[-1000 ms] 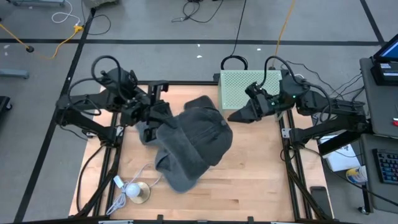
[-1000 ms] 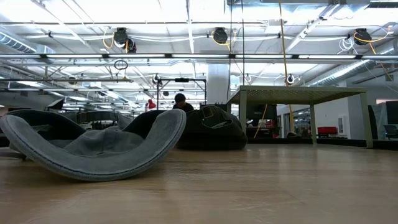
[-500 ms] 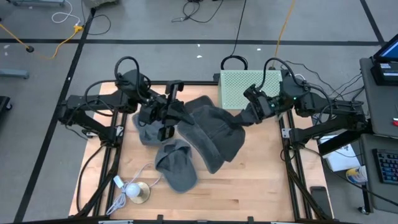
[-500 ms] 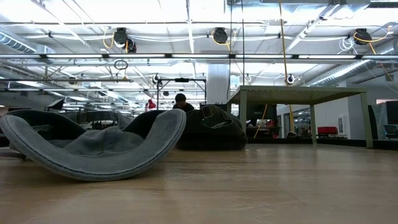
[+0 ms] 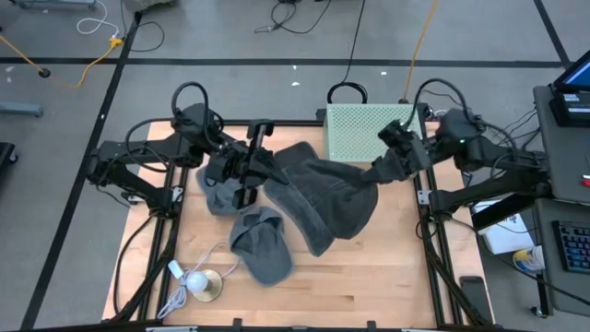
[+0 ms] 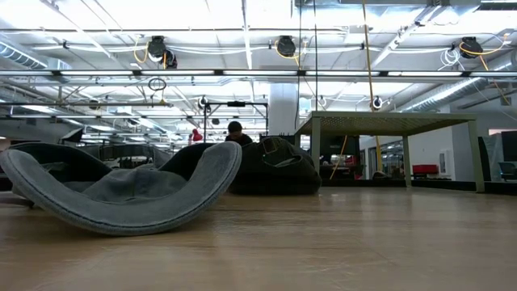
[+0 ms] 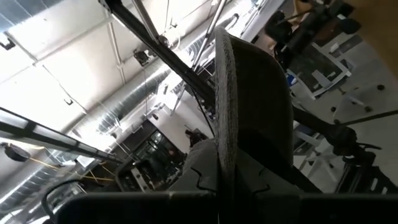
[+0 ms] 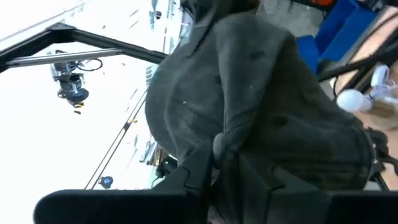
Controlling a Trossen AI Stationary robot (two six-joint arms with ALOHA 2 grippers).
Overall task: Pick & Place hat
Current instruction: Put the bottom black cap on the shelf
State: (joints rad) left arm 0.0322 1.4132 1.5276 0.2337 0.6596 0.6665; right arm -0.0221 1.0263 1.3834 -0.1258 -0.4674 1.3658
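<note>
So my right jaws (image 5: 376, 172) are clamped on one edge of the big dark grey soft fabric hat (image 5: 323, 195), and my left jaws (image 5: 261, 168) are pinching the opposite edge of it, brim sandwiched right between the fingers in the left wrist view. Between the two, the hat is stretched out across the back-middle of the light wooden desk (image 5: 387, 277), sagging in the centre, with its lower part hanging down toward the boards; I can't tell if it actually touches there. From my right wrist view the hat (image 8: 249, 112) bunches up right at my fingers and fills most of what I see, and in the left wrist view the brim (image 7: 225, 106) stands up edge-on. Just in front of the stretched hat lies a second, smaller grey cap (image 5: 261, 244) flat on the desk, and the low view shows it (image 6: 121, 194) curled up like a bowl. Near the front left corner there's a small round metal disc with a white bulb-like piece and a white cord (image 5: 198, 283). Behind the hat, at the back edge of the desk, sits a pale green perforated box (image 5: 366, 131), just beside my right arm.
</note>
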